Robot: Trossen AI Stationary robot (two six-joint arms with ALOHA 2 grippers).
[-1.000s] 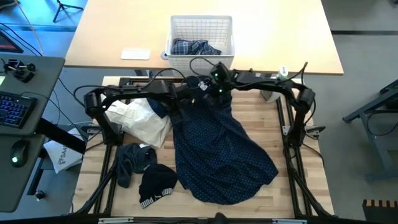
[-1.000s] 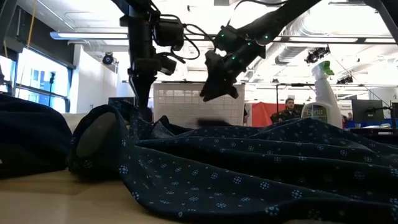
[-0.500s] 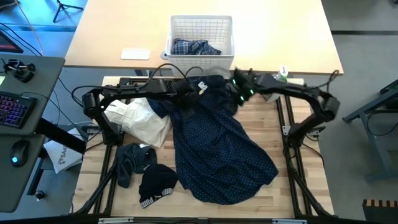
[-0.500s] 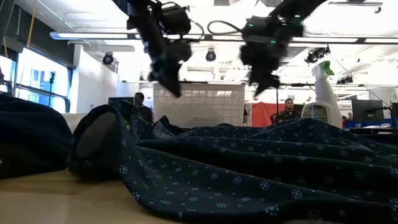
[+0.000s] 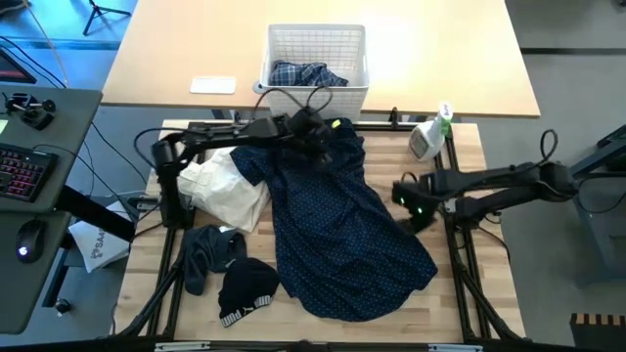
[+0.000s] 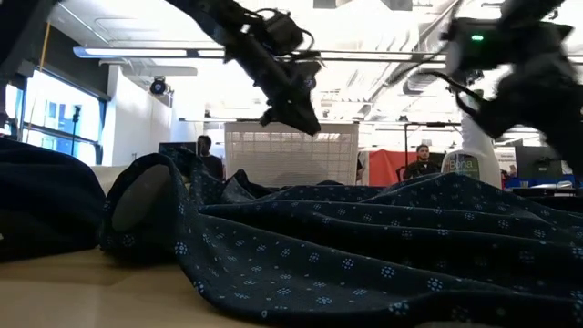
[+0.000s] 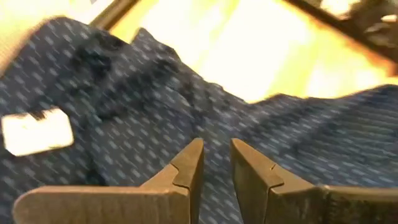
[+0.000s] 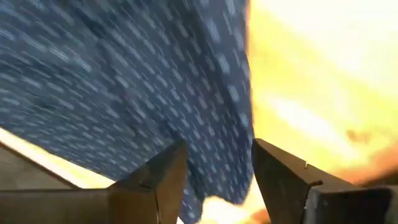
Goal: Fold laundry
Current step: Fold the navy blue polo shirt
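The navy shirt with tiny white dots point(image 5: 342, 225) lies spread over the middle of the table, its collar end point(image 5: 337, 142) toward the far edge. My left gripper point(image 5: 328, 147) hovers above that collar end, clear of the cloth in the low view point(image 6: 302, 118). In its wrist view point(image 7: 216, 146) the fingers stand a narrow gap apart with nothing between them. My right gripper point(image 5: 409, 213) hangs open over the shirt's right edge point(image 8: 239, 93), with nothing between its fingers point(image 8: 217, 152). A plaid shirt point(image 5: 308, 74) lies in the white basket point(image 5: 284, 44).
A white cloth point(image 5: 223, 191) lies left of the navy shirt. A dark grey piece point(image 5: 202, 256) and a black piece point(image 5: 249, 289) lie near the front left. A spray bottle point(image 5: 430, 137) stands at the far right. Bare wood shows to the shirt's right point(image 5: 460, 244).
My right gripper has swung away from the shirt's far end toward the table's right and near side, sinking a little. My left gripper has risen off the shirt's far left part, moved right along the far edge and tipped more level. The shirt lies unchanged but for its collar end, which has shifted right and toward the far edge.
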